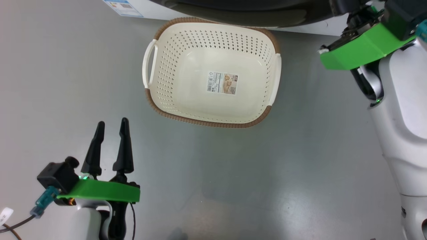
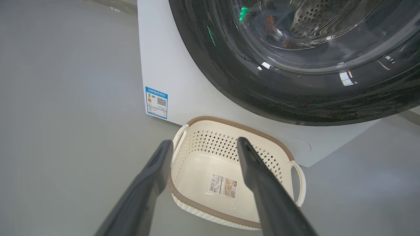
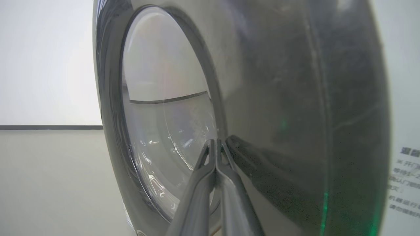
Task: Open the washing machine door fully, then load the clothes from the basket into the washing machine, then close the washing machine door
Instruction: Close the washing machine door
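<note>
The basket (image 1: 206,122) stands empty on the grey floor in front of the washing machine (image 1: 150,10), its label sticker bare on the bottom. The glossy black washing machine door (image 2: 295,98) stands partly open, away from the machine's white front (image 2: 170,65). Through its glass, a blue and orange shape that looks like the clothes (image 2: 269,25) sits in the steel drum. My left gripper (image 1: 112,122) hovers open and holding nothing, near the basket's (image 2: 242,126) left front corner. My right gripper (image 3: 216,141) is shut, its tips at the door (image 3: 279,82) just beside the glass window.
A blue label sticker (image 2: 156,102) marks the machine's lower left corner, and a round cap (image 2: 300,147) sits low behind the basket. My pale right arm with its green mount (image 1: 363,46) fills the right side. Bare floor lies around the basket.
</note>
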`<state>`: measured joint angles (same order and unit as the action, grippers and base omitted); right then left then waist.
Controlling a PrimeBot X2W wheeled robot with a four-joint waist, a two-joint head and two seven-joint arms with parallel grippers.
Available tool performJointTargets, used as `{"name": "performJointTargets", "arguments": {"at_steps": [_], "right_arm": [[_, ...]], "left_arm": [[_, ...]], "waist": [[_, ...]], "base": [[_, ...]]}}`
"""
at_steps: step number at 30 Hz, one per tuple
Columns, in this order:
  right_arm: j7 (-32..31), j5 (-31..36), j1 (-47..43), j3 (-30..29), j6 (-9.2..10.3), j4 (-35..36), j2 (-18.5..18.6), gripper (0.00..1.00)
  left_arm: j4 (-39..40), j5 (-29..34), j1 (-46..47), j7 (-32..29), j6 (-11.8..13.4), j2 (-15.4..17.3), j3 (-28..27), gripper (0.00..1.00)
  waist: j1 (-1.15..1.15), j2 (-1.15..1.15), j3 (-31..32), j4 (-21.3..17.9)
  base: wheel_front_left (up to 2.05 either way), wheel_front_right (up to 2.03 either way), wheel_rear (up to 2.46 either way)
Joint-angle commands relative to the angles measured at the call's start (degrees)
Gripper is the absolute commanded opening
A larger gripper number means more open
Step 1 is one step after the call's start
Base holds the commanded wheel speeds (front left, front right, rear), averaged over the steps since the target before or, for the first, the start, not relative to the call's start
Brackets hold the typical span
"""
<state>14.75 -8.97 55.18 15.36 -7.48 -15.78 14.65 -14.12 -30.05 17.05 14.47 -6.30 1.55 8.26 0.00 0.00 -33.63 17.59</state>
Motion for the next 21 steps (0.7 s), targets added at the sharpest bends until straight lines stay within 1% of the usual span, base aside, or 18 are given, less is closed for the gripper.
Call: {"name": "performJointTargets", "arguments": {"at_steps": [1, 10, 18, 21], "right_arm": [[0.25, 0.8, 1.08, -0.36, -0.01, 0.9, -0.66, 0.0], [0.25, 1.2, 3.15, -1.18, -0.01, -1.42, 0.52, 0.0], [0.25, 2.28, 6.74, -2.22, -0.01, -4.54, 1.32, 0.0], [0.25, 2.91, 8.37, -4.13, -0.01, -6.88, 2.09, 0.0]], "left_arm": [[1.08, -0.46, -0.24, 0.52, -0.21, 1.32, -1.66, 1.0], [0.92, -0.66, -0.84, 0.52, -0.23, 1.32, -1.02, 1.0], [0.74, -0.56, -0.74, 0.52, -0.31, 1.32, -0.54, 1.0], [0.63, -0.55, -0.34, 0.52, -0.37, 1.32, 0.04, 1.0]], "waist": [[0.0, 0.0, 0.11, -0.15], [0.0, 0.0, 0.45, 0.14], [0.0, 0.0, 0.29, 0.99], [0.0, 0.0, 0.36, 1.56]], "base": [[0.0, 0.0, 0.0], [0.0, 0.0, 0.0], [0.0, 0.0, 0.0], [0.0, 0.0, 0.0]]}}
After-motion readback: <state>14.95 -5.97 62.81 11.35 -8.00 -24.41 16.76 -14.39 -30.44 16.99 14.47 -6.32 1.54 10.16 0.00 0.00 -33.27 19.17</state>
